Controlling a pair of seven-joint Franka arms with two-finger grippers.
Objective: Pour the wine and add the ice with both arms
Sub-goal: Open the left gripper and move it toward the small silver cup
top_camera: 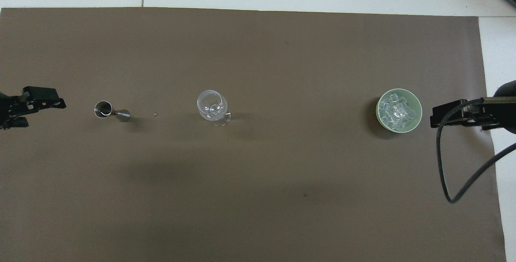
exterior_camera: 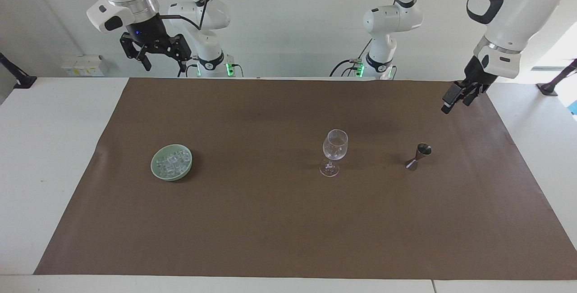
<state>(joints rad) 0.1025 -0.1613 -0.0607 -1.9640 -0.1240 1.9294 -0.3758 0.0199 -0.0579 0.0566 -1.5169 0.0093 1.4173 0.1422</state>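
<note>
Wine glass (exterior_camera: 335,151) stands between ice (exterior_camera: 171,161) bowl (exterior_camera: 158,172) and jigger (exterior_camera: 418,156).

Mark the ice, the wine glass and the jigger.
ice (top_camera: 398,109), overhead view, middle of the heap in the bowl
wine glass (exterior_camera: 335,145), facing view, its bowl
jigger (exterior_camera: 423,149), facing view, upper cup

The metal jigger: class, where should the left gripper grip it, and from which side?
Probably at the narrow waist of the jigger, coming sideways from the left arm's end of the table, where the open left gripper hangs. It stands upright, and both cones flare away from that waist.
</note>
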